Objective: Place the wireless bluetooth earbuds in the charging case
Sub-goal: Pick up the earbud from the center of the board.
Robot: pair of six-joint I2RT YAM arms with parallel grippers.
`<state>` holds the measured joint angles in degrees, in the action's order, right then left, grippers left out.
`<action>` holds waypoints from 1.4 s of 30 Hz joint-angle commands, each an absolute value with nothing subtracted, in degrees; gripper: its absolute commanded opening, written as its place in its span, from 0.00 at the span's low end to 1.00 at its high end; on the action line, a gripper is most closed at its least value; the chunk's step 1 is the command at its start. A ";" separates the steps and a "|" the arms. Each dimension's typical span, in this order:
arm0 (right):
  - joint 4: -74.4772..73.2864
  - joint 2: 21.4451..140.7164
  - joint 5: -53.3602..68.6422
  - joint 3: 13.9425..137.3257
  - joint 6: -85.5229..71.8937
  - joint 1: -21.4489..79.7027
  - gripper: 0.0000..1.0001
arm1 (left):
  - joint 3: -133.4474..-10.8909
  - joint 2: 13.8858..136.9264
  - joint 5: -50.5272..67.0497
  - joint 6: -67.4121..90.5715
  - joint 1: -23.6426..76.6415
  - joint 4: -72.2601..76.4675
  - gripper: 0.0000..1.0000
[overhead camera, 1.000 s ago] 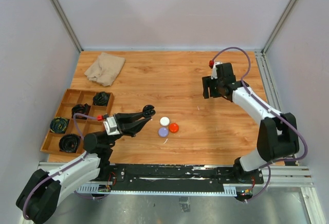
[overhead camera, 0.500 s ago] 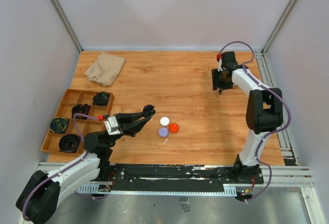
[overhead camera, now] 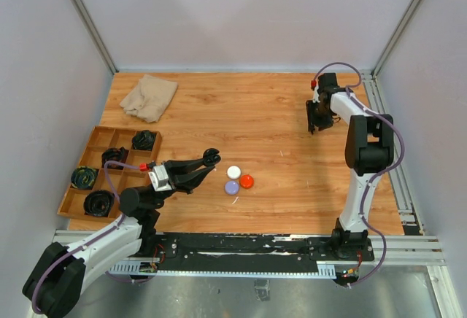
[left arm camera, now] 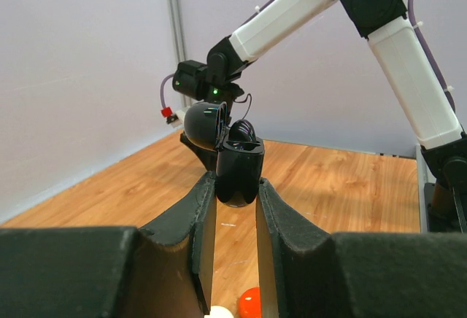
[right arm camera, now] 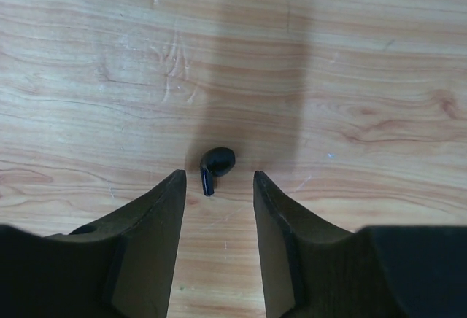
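A black charging case [left arm camera: 237,172] with its lid [left arm camera: 204,125] flipped open is clamped between the fingers of my left gripper [overhead camera: 208,160], held well above the table left of centre. One black earbud [right arm camera: 217,163] lies on the wood at the far right. My right gripper [right arm camera: 219,176] hovers over it, open, with a fingertip on either side and the bud just beyond the tips, untouched. From the top view this right gripper [overhead camera: 315,123] points down near the back right corner, and the bud is hidden under it.
A white puck [overhead camera: 233,172], a lilac puck [overhead camera: 231,186] and a red puck [overhead camera: 246,181] lie together just right of the left gripper. A wooden tray [overhead camera: 120,130] of black coiled items sits at the left edge. A beige cloth [overhead camera: 149,95] lies at the back left.
My right arm has swung toward the back right corner and its jaws have narrowed. The left arm and the case have not moved.
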<state>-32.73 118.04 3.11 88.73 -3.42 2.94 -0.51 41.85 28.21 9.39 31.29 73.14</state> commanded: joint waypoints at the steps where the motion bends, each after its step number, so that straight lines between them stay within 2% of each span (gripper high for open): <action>1: -36.20 120.59 4.78 92.10 -1.58 2.02 0.41 | 2.11 41.37 27.70 8.61 31.46 73.72 0.00; 11: -40.20 125.25 5.50 95.97 -0.49 1.85 0.34 | 2.02 41.44 27.84 8.60 31.46 73.56 0.00; 20: -41.65 123.96 6.32 93.82 -0.66 1.97 0.17 | 2.15 41.04 27.71 8.83 31.46 73.65 0.00; 34: -32.86 106.08 11.60 77.60 -4.81 7.24 0.13 | 1.86 43.32 26.29 10.59 31.46 77.44 0.00; 42: -25.70 90.58 12.36 68.26 -4.68 14.03 0.13 | 2.22 45.06 24.47 11.40 31.47 79.33 0.00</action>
